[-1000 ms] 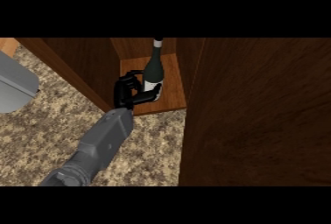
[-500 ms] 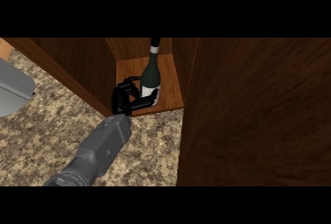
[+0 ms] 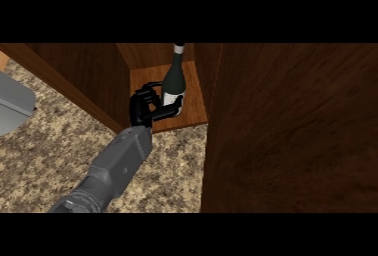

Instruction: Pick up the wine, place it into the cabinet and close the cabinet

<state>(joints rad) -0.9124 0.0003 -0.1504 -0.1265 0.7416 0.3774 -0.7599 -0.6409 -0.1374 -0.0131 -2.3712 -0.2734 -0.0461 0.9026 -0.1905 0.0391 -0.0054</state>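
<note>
Fingers (image 3: 151,89) of the left hand (image 3: 148,107) curl round the lower body of the wine (image 3: 174,82), held upright in the cabinet (image 3: 88,75). The speckled surface (image 3: 44,155) runs below; a grey object (image 3: 15,102) sits at left. The cabinet door (image 3: 295,130) stands open at right.

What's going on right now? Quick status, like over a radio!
Left hand curled round wine bottle. Bottle held upright in cabinet. Cabinet door open. Right hand not in view.
</note>
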